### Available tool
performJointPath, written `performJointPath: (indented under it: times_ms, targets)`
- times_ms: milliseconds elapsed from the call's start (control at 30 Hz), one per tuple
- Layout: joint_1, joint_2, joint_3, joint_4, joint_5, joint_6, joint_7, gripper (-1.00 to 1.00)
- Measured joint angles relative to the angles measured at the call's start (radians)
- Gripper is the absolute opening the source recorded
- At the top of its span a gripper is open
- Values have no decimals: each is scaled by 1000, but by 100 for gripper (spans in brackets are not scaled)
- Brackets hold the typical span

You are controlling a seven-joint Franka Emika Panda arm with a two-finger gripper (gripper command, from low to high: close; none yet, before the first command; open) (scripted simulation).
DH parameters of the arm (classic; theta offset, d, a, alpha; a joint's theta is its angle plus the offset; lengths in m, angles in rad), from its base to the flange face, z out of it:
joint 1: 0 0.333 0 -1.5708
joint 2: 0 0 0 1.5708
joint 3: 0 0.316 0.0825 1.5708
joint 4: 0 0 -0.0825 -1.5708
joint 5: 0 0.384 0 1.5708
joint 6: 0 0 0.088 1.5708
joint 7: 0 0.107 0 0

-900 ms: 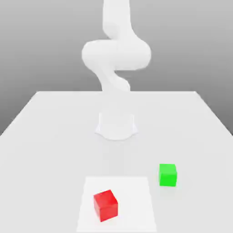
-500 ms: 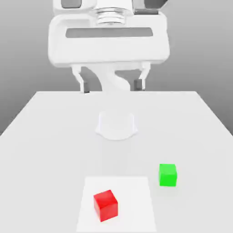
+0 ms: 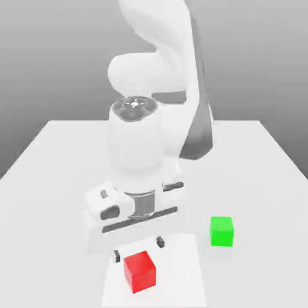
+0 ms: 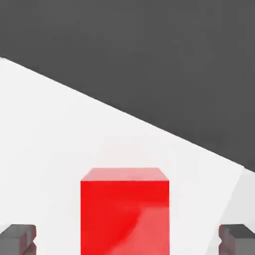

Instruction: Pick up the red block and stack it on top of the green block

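Observation:
The red block [image 3: 139, 271] sits on the white table [image 3: 54, 180] near the front edge, on a paler square patch. To the exterior view's right of it and slightly further back rests the green block [image 3: 221, 231], apart from it. My gripper [image 3: 138, 248] hangs just above and behind the red block, open, its dark fingertips [image 3: 160, 242] straddling the cube's width without touching it. In the hand view the red block [image 4: 124, 211] lies centred between the two wide-spread fingertips [image 4: 18, 238] of the gripper [image 4: 127, 240].
The arm's white hand and wrist [image 3: 135, 180] loom over the middle of the table and hide its base. A paler square patch [image 3: 180, 274] marks the table under the red block. The table's far edge [image 4: 149, 124] meets a dark backdrop.
The arm has swung down from high above the table to just over the red block. Both blocks stay where they were.

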Motion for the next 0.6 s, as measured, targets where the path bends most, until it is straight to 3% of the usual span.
performJointPath:
  times_ms: [33,67,300,467,600]
  targets:
    - [-12,36,15,5,12,30,-9,0]
    - [-19,57,23,8,20,47,-15,-100]
    - [-19,55,23,8,17,44,-13,-100]
    - [7,-104,-17,-17,-50,-88,36,-100]
    - [116,-243,64,-114,-68,-133,-30,-100]
